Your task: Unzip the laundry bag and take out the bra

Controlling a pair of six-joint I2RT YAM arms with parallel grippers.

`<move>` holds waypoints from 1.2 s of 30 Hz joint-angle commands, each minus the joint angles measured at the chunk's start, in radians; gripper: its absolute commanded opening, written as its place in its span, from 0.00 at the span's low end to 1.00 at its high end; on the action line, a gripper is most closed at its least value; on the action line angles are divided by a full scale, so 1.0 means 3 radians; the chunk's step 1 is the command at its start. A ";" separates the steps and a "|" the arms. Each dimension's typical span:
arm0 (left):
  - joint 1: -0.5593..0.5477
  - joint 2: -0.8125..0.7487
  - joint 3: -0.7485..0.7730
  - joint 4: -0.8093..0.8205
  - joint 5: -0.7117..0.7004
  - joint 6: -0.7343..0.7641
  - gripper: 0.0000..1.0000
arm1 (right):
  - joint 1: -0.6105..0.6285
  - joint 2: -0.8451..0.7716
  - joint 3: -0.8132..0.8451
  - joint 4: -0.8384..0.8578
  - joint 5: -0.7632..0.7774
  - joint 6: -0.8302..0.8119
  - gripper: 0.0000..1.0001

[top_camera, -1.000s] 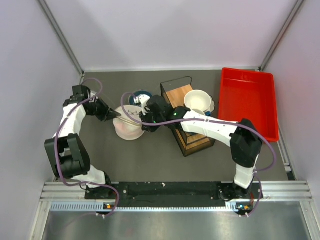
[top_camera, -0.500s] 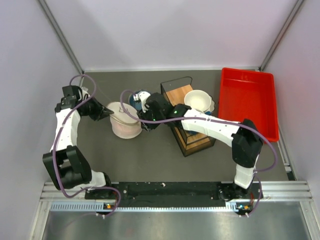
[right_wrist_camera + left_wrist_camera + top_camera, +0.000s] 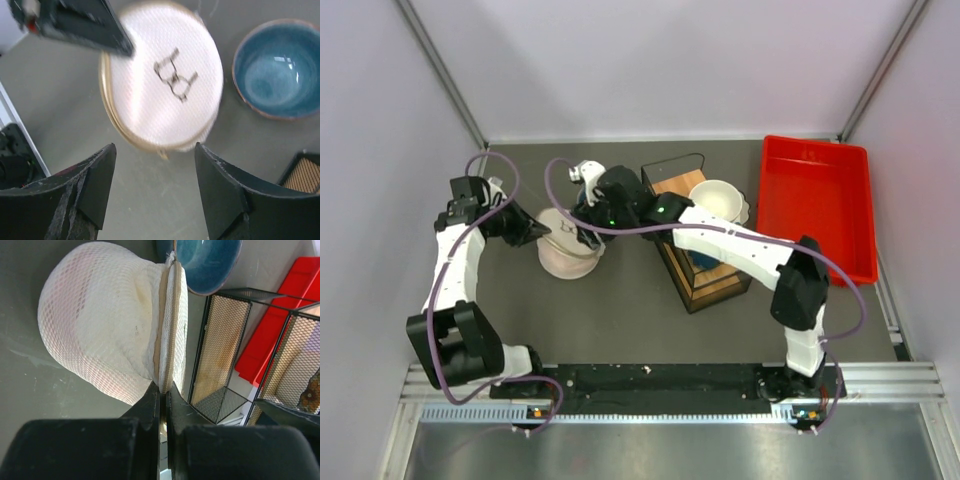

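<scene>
Just beside blue bowl point(image 3: 275, 70), laundry bag point(image 3: 100, 315): left fingers point(image 3: 147, 407) tight on its rim, right fingers point(image 3: 97, 175) wide apart above.

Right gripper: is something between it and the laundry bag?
Nothing visible does. The right gripper, open, hangs over the laundry bag, whose round end shows bare between its fingers. Only the left gripper, shut on the bag's rim, crosses one edge. The blue bowl lies beside, apart.

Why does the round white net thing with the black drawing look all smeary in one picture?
Right wrist view: blurred all over, so the white mesh laundry bag and glazed blue bowl look smeared. Left wrist view: its mesh is crisp; only the left gripper, nearest the lens, is soft.
</scene>
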 commanded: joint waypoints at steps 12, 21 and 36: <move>-0.0145 -0.0225 -0.0061 0.0146 0.0083 -0.0051 0.00 | 0.0250 0.0752 0.0911 0.0146 -0.0133 0.0111 0.62; -0.0156 -0.0245 -0.0097 0.0131 0.0052 -0.0025 0.00 | 0.0245 0.0620 0.0809 0.0207 -0.0139 0.0131 0.55; -0.0161 -0.0307 -0.0092 0.0064 0.0006 0.0036 0.00 | 0.0127 0.0584 0.0814 0.0289 -0.0241 0.0361 0.49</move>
